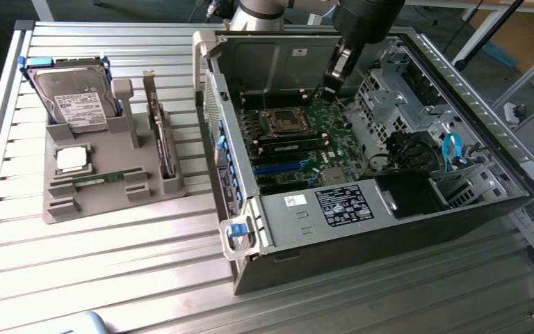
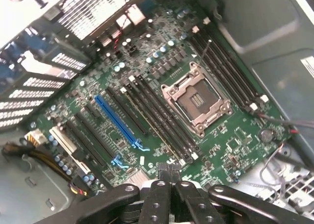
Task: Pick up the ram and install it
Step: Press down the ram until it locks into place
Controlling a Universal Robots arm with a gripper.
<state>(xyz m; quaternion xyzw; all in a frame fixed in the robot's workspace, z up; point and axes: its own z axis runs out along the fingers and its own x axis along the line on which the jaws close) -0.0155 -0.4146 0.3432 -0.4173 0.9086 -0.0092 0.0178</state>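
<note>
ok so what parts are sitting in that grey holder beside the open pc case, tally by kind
silver hard drive in a blue frame: 1
small square silver processor chip: 1
long thin green ram stick: 1
upright green expansion card with metal bracket: 1
total in the grey plastic holder: 4

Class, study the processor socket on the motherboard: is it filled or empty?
Empty. The processor socket shows bare contacts inside its metal frame, with no chip seated.
</note>
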